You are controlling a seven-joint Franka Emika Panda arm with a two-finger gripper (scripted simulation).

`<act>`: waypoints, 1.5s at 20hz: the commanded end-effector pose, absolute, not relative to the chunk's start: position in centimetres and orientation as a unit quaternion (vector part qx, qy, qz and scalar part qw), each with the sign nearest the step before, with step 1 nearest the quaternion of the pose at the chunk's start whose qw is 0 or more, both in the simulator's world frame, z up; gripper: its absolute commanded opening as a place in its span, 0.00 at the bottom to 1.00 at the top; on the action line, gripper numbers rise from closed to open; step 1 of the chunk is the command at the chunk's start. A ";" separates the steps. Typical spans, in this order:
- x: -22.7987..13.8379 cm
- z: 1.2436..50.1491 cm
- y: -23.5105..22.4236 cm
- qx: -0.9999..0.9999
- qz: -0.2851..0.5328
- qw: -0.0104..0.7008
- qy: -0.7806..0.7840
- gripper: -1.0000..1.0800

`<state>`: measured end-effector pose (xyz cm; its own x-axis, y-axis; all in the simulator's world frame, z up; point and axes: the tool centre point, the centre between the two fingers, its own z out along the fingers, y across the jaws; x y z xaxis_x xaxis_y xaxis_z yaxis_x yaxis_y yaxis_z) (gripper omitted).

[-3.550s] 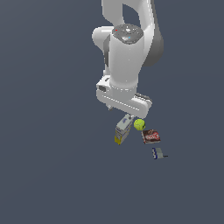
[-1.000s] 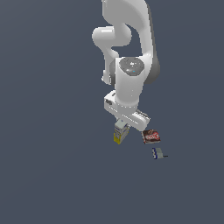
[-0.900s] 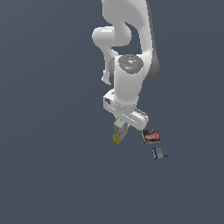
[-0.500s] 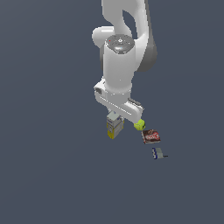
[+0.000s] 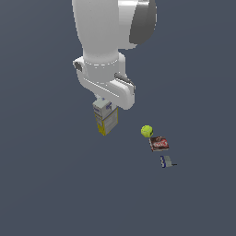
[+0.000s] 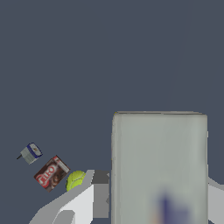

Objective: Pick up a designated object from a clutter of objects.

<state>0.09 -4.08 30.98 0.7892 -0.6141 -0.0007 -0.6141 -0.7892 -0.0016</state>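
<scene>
In the wrist view the grey-white carton (image 6: 159, 168) fills the nearest part of the picture, a broad pale face with a blurred blue mark low on it. The tool (image 6: 153, 197) is clamped on this carton: one white finger (image 6: 74, 203) with its dark pad presses against one side of the box, and a sliver of the other finger shows at the opposite side.

Beyond the finger lie the rest of the objects on the dark grey floor. The yellow-green ball (image 6: 75, 180) is closest to the finger, the flat dark red packet (image 6: 51, 173) is just beside the ball, and the tiny grey-blue item (image 6: 30, 153) sits a little past the packet.

The exterior view shows the carton (image 5: 105, 117) hanging upright directly under the white arm (image 5: 108, 50), its top partly in view below the tool (image 5: 106, 105), its yellow lower edge free of the floor. The ball (image 5: 146, 131), the packet (image 5: 159, 144) and the grey-blue item (image 5: 167, 161) form a short row, well apart from the carton, toward the exterior view's right.
</scene>
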 end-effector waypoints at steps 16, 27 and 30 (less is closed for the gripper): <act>-0.3 46.5 -13.6 -0.946 0.000 0.000 0.324 0.00; -0.1 49.5 -15.5 -0.946 0.000 0.000 0.324 0.00; 0.0 49.6 -15.6 -0.946 0.000 0.000 0.324 0.00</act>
